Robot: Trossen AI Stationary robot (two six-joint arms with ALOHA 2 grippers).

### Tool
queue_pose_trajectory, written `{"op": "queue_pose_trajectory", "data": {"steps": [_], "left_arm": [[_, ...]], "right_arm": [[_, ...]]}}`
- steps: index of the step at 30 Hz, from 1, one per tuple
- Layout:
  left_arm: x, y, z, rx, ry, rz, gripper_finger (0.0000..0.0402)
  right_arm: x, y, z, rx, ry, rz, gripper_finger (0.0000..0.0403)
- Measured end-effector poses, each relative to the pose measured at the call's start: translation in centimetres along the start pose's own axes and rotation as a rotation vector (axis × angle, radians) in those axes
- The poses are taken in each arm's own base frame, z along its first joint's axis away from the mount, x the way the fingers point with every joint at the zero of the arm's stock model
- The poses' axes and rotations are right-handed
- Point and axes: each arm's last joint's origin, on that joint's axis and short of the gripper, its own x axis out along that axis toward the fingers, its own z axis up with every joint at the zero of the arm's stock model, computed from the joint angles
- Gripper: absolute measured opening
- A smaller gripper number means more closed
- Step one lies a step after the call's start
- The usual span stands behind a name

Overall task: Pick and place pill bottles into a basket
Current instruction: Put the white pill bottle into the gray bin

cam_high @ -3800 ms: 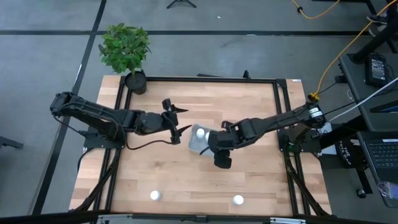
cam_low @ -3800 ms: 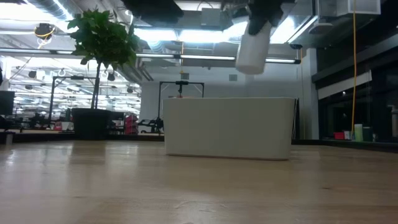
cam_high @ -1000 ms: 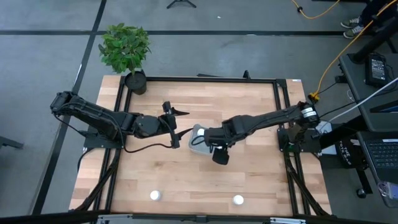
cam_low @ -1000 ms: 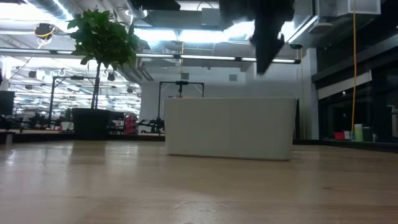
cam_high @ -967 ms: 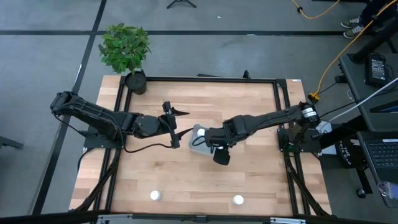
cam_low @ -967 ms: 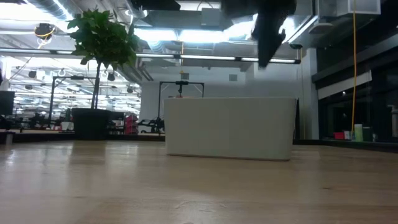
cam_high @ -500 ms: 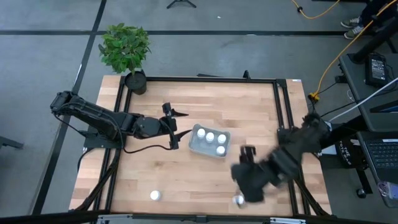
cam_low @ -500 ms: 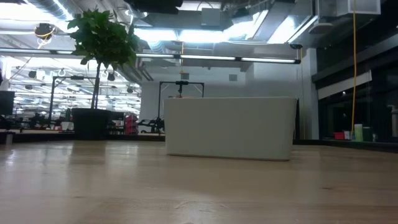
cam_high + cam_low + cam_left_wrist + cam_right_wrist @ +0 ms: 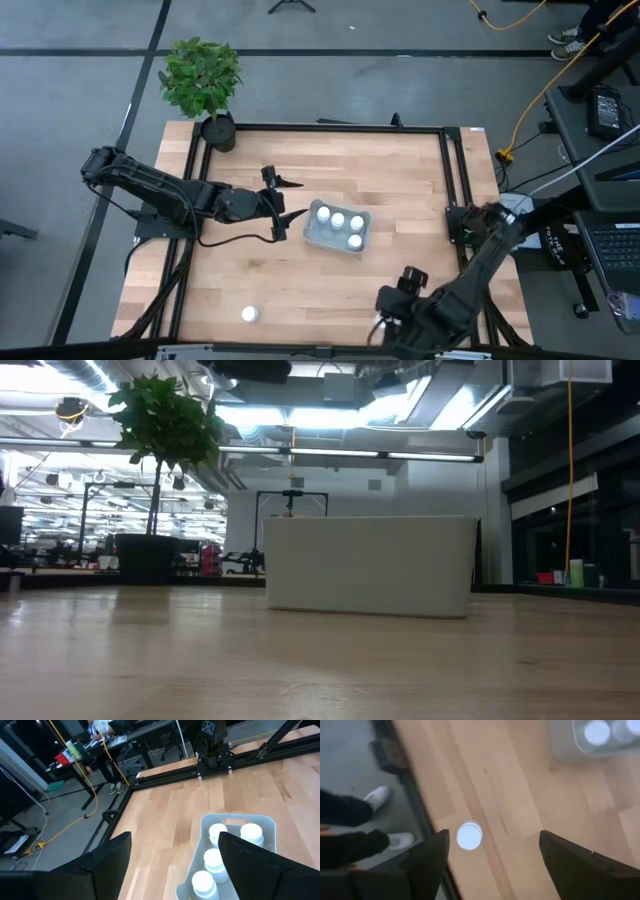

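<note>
Four pill bottles (image 9: 337,223) stand inside the basket (image 9: 313,236) in the high view, near the middle of the wooden table (image 9: 400,190), and one more bottle (image 9: 249,314) stands alone close to the near edge on the left side. The left gripper (image 9: 283,200) hangs just beside the basket's left wall with its fingers spread wide and holding nothing, seemingly parked where it can reach the basket without blocking it. The right gripper (image 9: 392,322) is down at the near edge, over the spot where the last loose bottle would be, which that arm hides here. Open wood lies all round the basket, though the black frame rail (image 9: 455,180) hems the table's sides. The low view shows only the basket's pale wall (image 9: 368,565) standing on bare wood with the potted plant (image 9: 160,470) far behind; just the left gripper's dark tips poke in at the top edge. The left wrist view looks between its wide-apart fingers (image 9: 105,867) at the basket with four white caps (image 9: 216,861) in it, clear floor beyond the rail. The right wrist view shows a single bottle (image 9: 469,836) framed between broadly parted, empty fingers (image 9: 427,862), which I judge is lined up for a grasp. That bottle sits very near the table's edge, with a person's shoes (image 9: 380,797) on the floor just past it, so a nudge outward could knock it off.
</note>
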Motion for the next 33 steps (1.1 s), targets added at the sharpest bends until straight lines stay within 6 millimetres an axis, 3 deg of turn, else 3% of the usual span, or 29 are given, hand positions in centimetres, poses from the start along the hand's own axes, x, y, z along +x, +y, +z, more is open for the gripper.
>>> {"op": "queue_pose_trajectory", "data": {"steps": [7,14,26,33], "left_arm": [[0.0,-0.1,-0.1,0.008,0.008,-0.028,0.0294],[0.0,-0.1,-0.1,0.008,0.005,-0.048,0.0294],[0.0,-0.2,-0.1,0.007,0.0,-0.074,0.0294],[0.0,-0.2,-0.1,0.006,0.0,-0.073,0.0294]], "right_arm": [[3.4,1.5,-0.1,0.115,0.075,-0.055,0.035],[5.7,2.4,-0.4,0.19,0.141,-0.091,0.0354],[7.3,2.1,0.6,0.239,0.228,-0.124,0.0353],[8.1,1.9,0.2,0.236,0.268,-0.143,0.0353]]}}
